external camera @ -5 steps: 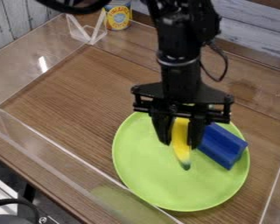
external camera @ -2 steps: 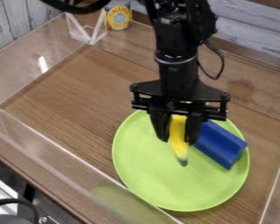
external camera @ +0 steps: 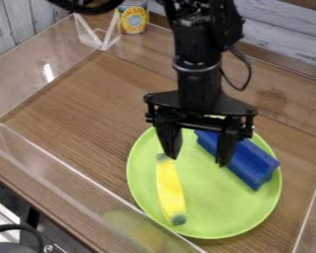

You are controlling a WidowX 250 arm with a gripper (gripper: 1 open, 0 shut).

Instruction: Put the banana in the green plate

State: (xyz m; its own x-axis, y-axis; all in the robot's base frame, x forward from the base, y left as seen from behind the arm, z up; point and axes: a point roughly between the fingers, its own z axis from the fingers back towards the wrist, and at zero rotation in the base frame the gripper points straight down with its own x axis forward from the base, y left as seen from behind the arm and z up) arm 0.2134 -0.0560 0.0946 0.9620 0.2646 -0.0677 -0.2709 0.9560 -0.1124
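Note:
The yellow banana [external camera: 170, 191] lies flat on the green plate [external camera: 240, 218], on the plate's left-front part, free of any grip. My gripper [external camera: 199, 150] hangs straight down just above the plate's middle, open, with its dark fingers [external camera: 169, 141] spread wide and nothing between them. The banana rests a little in front of and below the fingertips.
A blue rectangular block [external camera: 251, 162] lies on the plate's right side, close to my right finger. A clear plastic wall [external camera: 48, 168] borders the wooden table at the left and front. A yellow object [external camera: 131, 19] stands far back.
My gripper opened and let go of the banana, which dropped from between the fingers onto the plate and now lies flat toward the front left.

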